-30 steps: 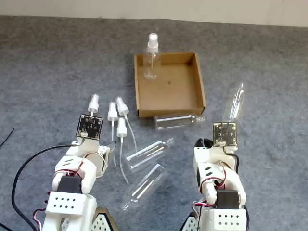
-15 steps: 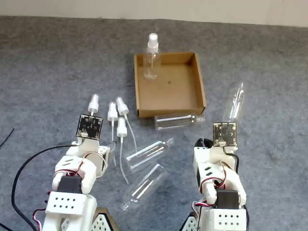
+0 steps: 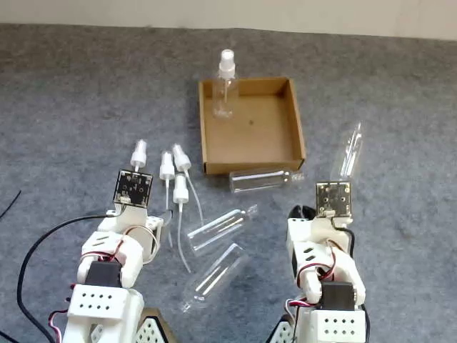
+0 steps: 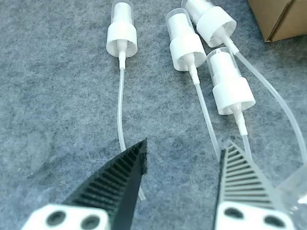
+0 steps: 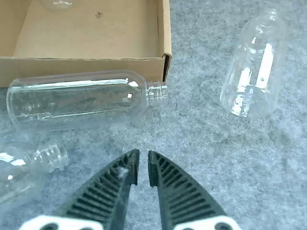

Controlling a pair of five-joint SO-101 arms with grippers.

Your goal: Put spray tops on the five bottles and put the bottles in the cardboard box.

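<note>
A capped spray bottle [image 3: 226, 89] stands in the far left corner of the cardboard box [image 3: 257, 136]. Several clear uncapped bottles lie on the grey carpet: one along the box's near wall [image 5: 81, 100], one to its right [image 5: 256, 64], two nearer the arms [image 3: 218, 227] [image 3: 213, 275]. Several white spray tops with dip tubes [image 4: 121, 33] [image 4: 184, 43] [image 4: 211, 19] [image 4: 230, 84] lie just ahead of my left gripper [image 4: 184, 148], which is open and empty. My right gripper [image 5: 142, 158] is shut and empty, a short way from the neck of the bottle by the box.
Grey carpet covers the whole table. The left arm [image 3: 121, 243] and the right arm [image 3: 321, 243] sit at the near edge. A black cable [image 3: 32, 250] curls at the near left. A box corner [image 4: 280, 17] lies beyond the spray tops.
</note>
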